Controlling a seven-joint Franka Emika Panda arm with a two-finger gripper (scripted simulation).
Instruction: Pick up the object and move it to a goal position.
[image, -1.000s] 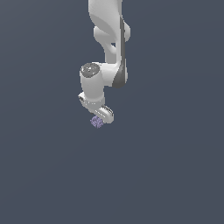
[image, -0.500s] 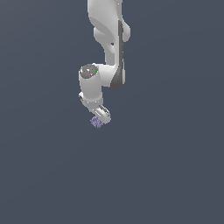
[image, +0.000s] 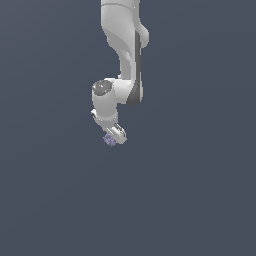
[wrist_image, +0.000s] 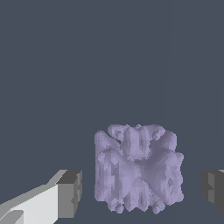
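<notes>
The object (wrist_image: 138, 168) is a lumpy pale purple clump lying on the dark grey floor. In the wrist view it sits between my two fingers, with a small gap on each side. My gripper (wrist_image: 141, 192) is open around it, and neither of its fingers (wrist_image: 70, 192) touches it. In the exterior view the object (image: 109, 141) shows just below the white hand, partly hidden by it. The gripper (image: 113, 137) is low over the floor there, at the end of the white arm.
The floor (image: 200, 200) is a plain dark grey surface with no other objects in view. The white arm (image: 125, 45) comes down from the top of the exterior view.
The wrist and hand have come down a little over the object. The object has stayed in the same spot on the floor.
</notes>
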